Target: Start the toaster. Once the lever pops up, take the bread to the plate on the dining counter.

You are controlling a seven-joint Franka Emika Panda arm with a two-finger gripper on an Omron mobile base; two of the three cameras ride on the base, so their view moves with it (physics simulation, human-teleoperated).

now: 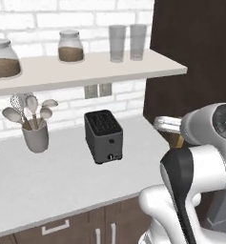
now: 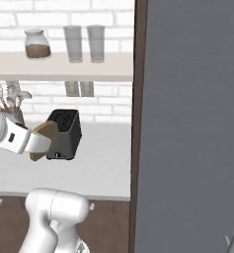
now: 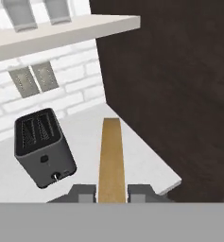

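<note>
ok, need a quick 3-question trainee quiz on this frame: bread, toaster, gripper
1. True or false: the bread sits in a slot of the toaster.
2. The gripper is: A) open, B) shut on the bread, C) shut on the utensil cup.
3. What stands on the shelf right of the two jars?

Key: 1 false, it is held edge-on between the fingers, off the toaster. 2 B. 3 two glasses.

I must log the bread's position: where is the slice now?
The bread stands edge-on between the gripper fingers in the hand view, out of the toaster, which is to its left.
</note>
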